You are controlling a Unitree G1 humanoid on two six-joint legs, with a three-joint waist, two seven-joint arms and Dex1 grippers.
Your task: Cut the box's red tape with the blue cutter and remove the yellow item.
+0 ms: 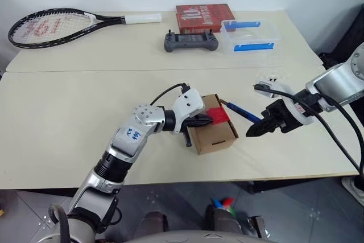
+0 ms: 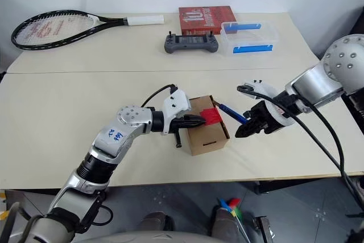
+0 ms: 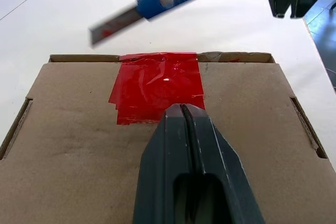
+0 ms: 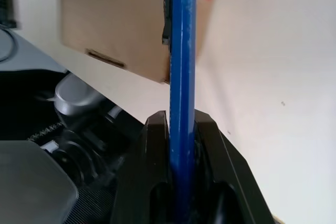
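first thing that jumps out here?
The red tape on the box at the table's near middle, with the shut left gripper resting on the box top at the tape's edge. Beside it, the right gripper holds the blue cutter, blade toward the tape.

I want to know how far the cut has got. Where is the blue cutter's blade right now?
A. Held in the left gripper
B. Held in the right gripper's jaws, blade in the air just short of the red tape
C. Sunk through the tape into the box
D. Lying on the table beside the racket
B: the right gripper clamps the blue cutter, whose blade hangs clear of the red tape on the box.
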